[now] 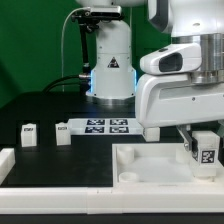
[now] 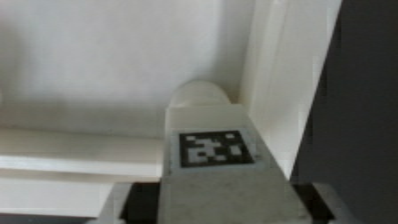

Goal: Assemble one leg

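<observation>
My gripper (image 1: 205, 152) is shut on a white leg (image 1: 207, 150) with a black-and-white tag, at the exterior view's right. It holds the leg over the near right corner of the large white tray-like piece (image 1: 150, 165). In the wrist view the leg (image 2: 214, 130) points away from the camera, its rounded tip near the tray's raised rim (image 2: 267, 70), with my dark fingers (image 2: 146, 200) on either side. Whether the tip touches the tray I cannot tell. Two more legs (image 1: 29, 134) (image 1: 62, 133) stand on the black table at the left.
The marker board (image 1: 105, 126) lies behind the tray in the middle. The arm's white base (image 1: 110, 60) stands at the back. A white block (image 1: 5, 160) sits at the left edge. A white ledge (image 1: 60, 200) runs along the front.
</observation>
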